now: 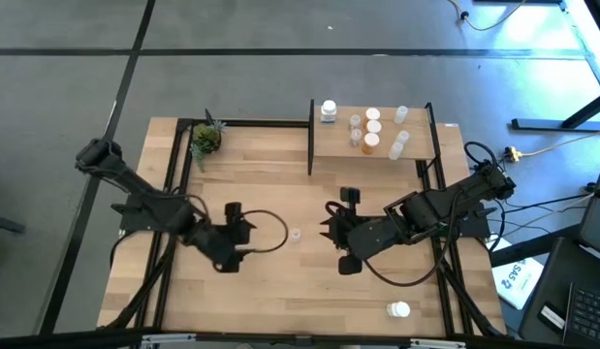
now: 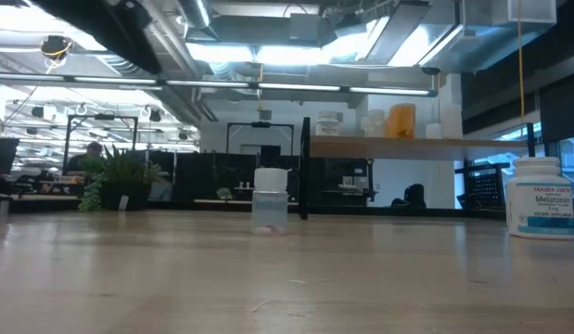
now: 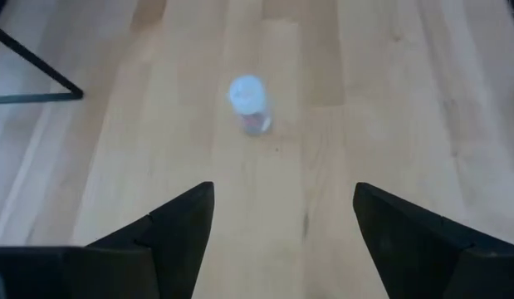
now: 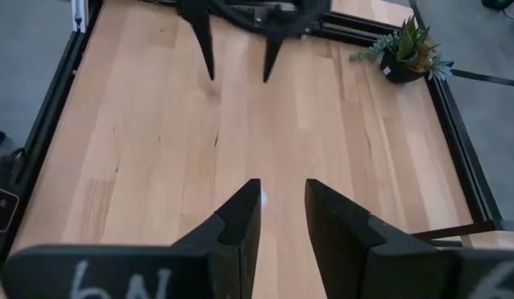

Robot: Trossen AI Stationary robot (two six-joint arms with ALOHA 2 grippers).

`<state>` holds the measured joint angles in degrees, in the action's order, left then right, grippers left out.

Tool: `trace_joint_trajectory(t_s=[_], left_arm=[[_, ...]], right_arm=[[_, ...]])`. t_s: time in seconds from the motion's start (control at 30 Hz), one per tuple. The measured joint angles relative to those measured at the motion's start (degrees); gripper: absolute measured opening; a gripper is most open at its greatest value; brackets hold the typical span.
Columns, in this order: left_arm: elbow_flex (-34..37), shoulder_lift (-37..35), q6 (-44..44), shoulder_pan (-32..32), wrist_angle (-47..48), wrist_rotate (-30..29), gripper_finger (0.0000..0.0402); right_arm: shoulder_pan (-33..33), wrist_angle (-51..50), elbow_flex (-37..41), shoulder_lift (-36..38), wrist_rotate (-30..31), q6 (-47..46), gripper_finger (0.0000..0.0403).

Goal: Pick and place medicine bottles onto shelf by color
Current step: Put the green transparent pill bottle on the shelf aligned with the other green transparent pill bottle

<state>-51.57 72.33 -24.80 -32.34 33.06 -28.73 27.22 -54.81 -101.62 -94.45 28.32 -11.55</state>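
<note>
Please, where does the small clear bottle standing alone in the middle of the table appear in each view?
High view: clear bottle, mid-table between the left gripper and the right gripper.
Low view: centre, upright.
Left wrist view: ahead of the open fingers.
Right wrist view: barely visible between the fingertips, partly hidden by the left finger.
Shared landmark: potted plant.

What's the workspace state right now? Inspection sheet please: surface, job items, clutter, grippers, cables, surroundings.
Surface: light-wood tabletop, bare apart from the items below.
Job's things: clear bottle upright mid-table between the arms; white bottle near the front right edge; shelf at the rear right carries about seven bottles, white, clear and orange.
Clutter: potted plant at the rear left corner.
Grippers: left gripper open, facing the clear bottle, apart from it; right gripper narrowly open, empty.
Cables: black loop beside the left arm; yellow and black leads on the floor, right.
Surroundings: grey floor, office room behind, a person seated far off.
</note>
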Motion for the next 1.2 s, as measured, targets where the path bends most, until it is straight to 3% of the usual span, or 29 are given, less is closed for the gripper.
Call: trace_joint_trajectory(t_s=[0.23,0.43,0.57,0.97,1.2], left_arm=[[0.0,-0.4,-9.3,-7.7,3.1,-6.7,0.0283],[0.0,-0.4,-15.4,-12.8,5.3,-10.1,0.0283],[0.0,-0.4,-17.1,-15.4,5.7,-12.0,0.0283],[0.0,-3.5,-18.8,-20.2,7.2,-15.1,0.0283],[0.0,-7.0,-18.7,-23.1,7.3,-19.3,0.0283]], right_arm=[[0.0,3.0,0.0,0.0,-0.9,-0.4,0.0099],[-1.5,2.8,0.0,0.0,-11.7,-1.8,0.0099],[-2.6,2.8,0.0,0.0,-14.9,-1.9,0.0105],[-5.4,1.9,0.0,-1.7,-17.5,-0.7,0.0216],[-5.4,1.7,0.0,-7.5,-17.8,11.0,0.0228]])
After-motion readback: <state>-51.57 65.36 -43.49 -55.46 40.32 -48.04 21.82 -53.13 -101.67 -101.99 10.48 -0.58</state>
